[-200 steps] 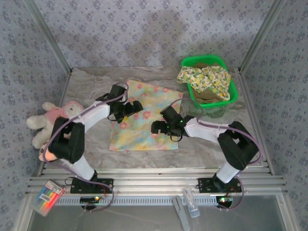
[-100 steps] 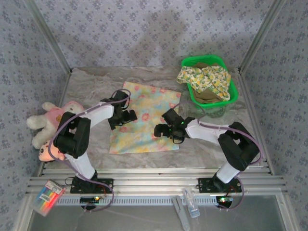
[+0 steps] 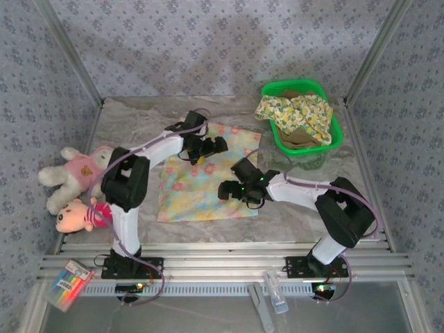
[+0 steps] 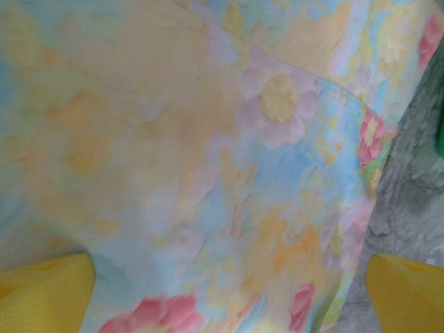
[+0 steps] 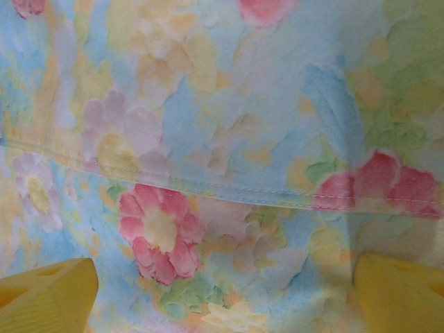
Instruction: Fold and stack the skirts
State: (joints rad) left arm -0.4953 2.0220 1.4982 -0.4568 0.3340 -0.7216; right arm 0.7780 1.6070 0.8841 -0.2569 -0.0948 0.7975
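Floral skirt [image 3: 295,111] hides most of khaki skirt [image 3: 300,139]

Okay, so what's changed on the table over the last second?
The left gripper moved away and to the right, from the left side of the pastel skirt to its far edge, open, holding nothing. The right gripper, also open, stayed over the skirt's near right part. The pastel skirt shifted slightly toward the near left; the green basket and the floral skirt in it did not move.

Soft even light from above, faint shadow on the back wall [image 3: 229,41] at 12 o'clock, my wrist views hazy, pastel skirt [image 4: 208,173] blurred, my yellow fingertips [image 4: 41,291] smeared at 5 and 7 o'clock.
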